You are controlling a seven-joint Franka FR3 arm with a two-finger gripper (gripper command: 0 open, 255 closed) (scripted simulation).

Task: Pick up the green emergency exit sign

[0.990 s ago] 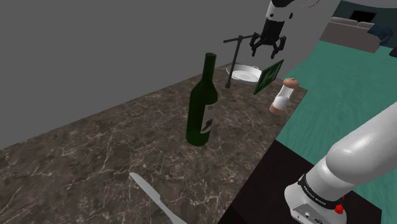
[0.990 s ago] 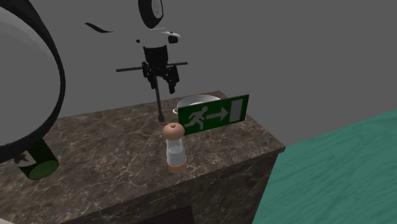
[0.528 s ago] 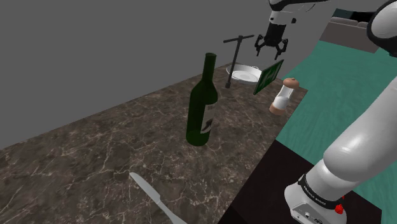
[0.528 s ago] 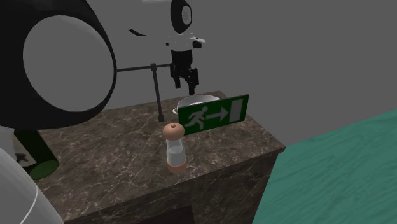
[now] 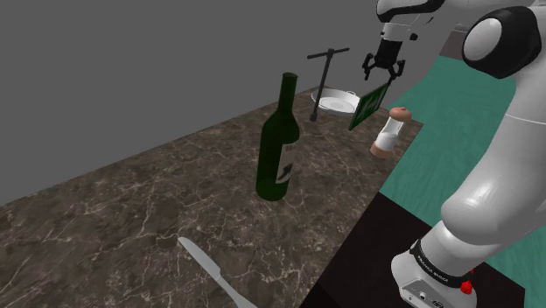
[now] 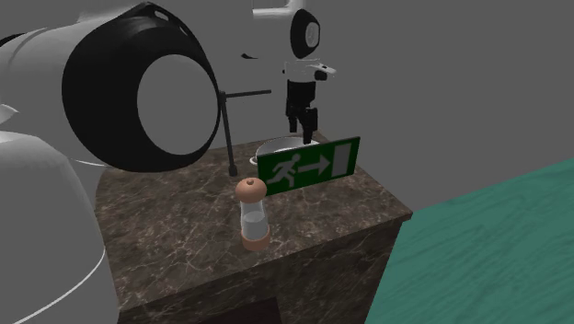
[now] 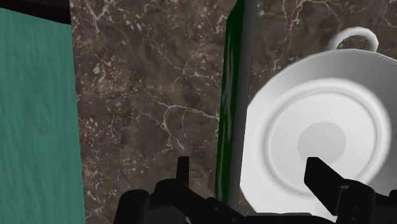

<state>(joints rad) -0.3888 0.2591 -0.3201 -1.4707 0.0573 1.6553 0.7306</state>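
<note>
On sign (image 6: 308, 163), behind shaker (image 6: 250, 214): white running figure plus right-pointing arrow, green ground; no lettering. Label on bottle (image 5: 279, 140): unreadable.

Dim, flat, even lighting, soft shading across white arm (image 5: 490, 201) at 4 o'clock of shoulder view, brightest on white bowl (image 7: 318, 137)

The tabletop (image 5: 131, 219) looks like dark brown polished stone veined in white, the wine bottle (image 5: 278, 149) like glossy dark green glass, the white bowl (image 7: 324, 137) smooth, and the green exit sign (image 6: 308, 163) flat and matt.
</note>
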